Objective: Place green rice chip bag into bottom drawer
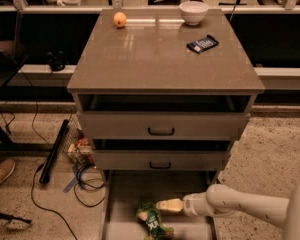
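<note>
The green rice chip bag (152, 220) lies crumpled on the floor of the bottom drawer (124, 191), which is pulled out under the cabinet. My gripper (168, 205) reaches in from the right, low over the drawer, with its pale tip just above and to the right of the bag's top edge. I cannot tell whether it touches the bag. The white arm (240, 206) runs off to the lower right.
Two upper drawers with black handles (161, 131) stand slightly open above. On the cabinet top are an orange (119, 19), a white bowl (193, 11) and a dark blue wrapped bar (202, 43). Cables (87, 184), a black bar (54, 151) and clutter lie on the floor to the left.
</note>
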Action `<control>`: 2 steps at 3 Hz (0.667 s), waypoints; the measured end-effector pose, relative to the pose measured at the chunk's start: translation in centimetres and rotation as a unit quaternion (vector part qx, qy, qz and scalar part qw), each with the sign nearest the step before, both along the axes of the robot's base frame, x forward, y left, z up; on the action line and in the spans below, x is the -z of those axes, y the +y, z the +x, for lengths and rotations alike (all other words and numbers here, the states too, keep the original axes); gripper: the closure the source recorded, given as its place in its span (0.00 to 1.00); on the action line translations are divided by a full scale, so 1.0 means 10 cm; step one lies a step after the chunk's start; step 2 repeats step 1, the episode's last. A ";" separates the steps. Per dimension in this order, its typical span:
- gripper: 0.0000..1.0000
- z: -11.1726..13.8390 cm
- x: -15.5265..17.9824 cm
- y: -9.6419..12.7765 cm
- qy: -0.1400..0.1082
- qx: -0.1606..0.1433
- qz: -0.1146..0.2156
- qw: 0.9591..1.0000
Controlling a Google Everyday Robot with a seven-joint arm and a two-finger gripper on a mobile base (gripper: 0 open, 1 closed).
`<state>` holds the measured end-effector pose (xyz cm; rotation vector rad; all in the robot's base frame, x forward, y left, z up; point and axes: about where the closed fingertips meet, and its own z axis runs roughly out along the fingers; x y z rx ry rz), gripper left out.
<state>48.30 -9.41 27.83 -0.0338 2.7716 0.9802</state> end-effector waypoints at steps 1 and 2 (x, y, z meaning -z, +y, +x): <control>0.00 -0.11 -0.38 -0.81 -0.031 0.027 -0.022 0.999; 0.00 -0.11 -0.38 -0.81 -0.031 0.027 -0.022 0.999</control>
